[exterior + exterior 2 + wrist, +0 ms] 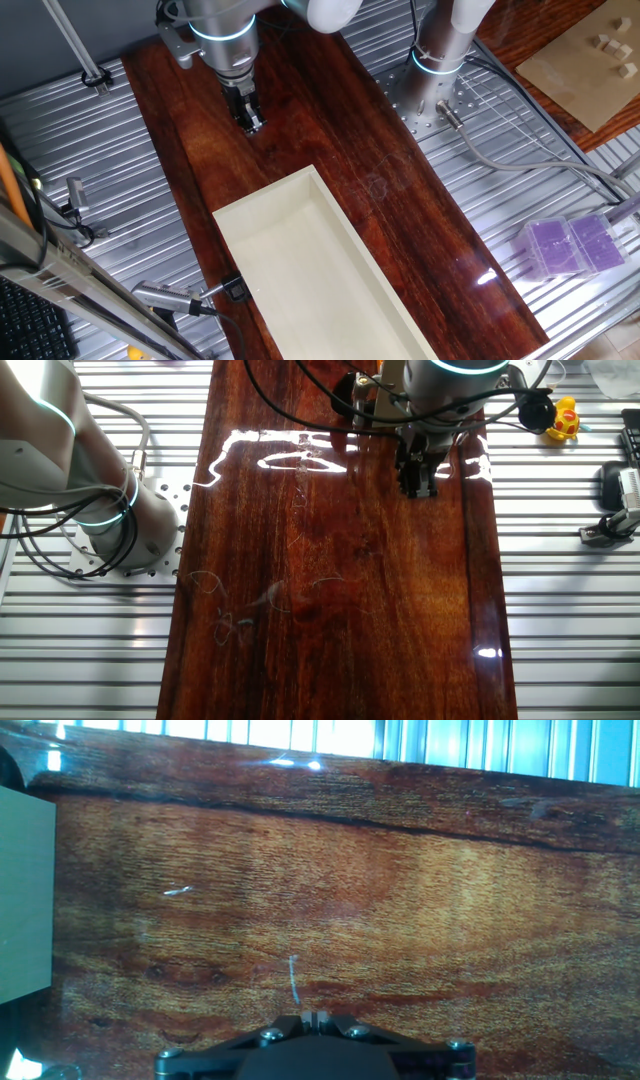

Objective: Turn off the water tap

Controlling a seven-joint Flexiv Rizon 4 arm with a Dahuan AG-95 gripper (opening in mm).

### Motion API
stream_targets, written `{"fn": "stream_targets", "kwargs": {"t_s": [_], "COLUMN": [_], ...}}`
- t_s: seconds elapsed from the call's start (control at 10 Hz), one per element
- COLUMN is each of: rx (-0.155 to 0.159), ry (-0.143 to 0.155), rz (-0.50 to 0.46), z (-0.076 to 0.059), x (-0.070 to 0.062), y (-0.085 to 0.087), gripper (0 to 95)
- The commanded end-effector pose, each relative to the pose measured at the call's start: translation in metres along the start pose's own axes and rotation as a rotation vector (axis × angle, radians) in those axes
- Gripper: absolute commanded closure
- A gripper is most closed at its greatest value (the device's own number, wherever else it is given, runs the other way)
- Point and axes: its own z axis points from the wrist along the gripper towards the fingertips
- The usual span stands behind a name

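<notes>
A silver camera stands beside the left side of the cream basin [262, 222], held by a small black clamp [234, 289]. My gripper [250, 122] hangs above the bare wooden board, well beyond the basin's far end. It also shows in the other fixed view [417, 484]. In the hand view the gripper [312, 1017] is shut and empty, its fingertips together over bare wood. The basin's edge shows at the left of the hand view [25, 900]. The tap is out of view there.
A second arm's base [440, 50] stands on the metal table right of the board, seen also in the other fixed view [110, 510]. A purple box [570, 245] lies at the right. A yellow duck [565, 420] and black tools sit beside the board.
</notes>
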Motion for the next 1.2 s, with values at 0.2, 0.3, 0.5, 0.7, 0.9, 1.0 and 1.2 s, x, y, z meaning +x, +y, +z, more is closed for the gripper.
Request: {"fn": "stream_targets", "kwargs": {"t_s": [0.2,0.3,0.5,0.7,0.9,1.0,1.2], "rx": [-0.002,-0.002,-0.004,-0.003,-0.006,-0.005,-0.007], "ry": [0.0,0.0,-0.001,-0.001,0.029,0.027,0.024], "rz": [-0.019,-0.02,-0.02,-0.048,-0.047,-0.081,-0.124], "z": [0.0008,0.001,0.0012,0.0016,0.0022,0.0022,0.0022], "x": [0.0021,0.0026,0.0029,0.0039,0.0051,0.0053,0.0053], "y": [0.0001,0.0001,0.0001,0.0002,0.0003,0.0003,0.0003], "gripper": [95.0,95.0,95.0,95.0,95.0,95.0,95.0]}}
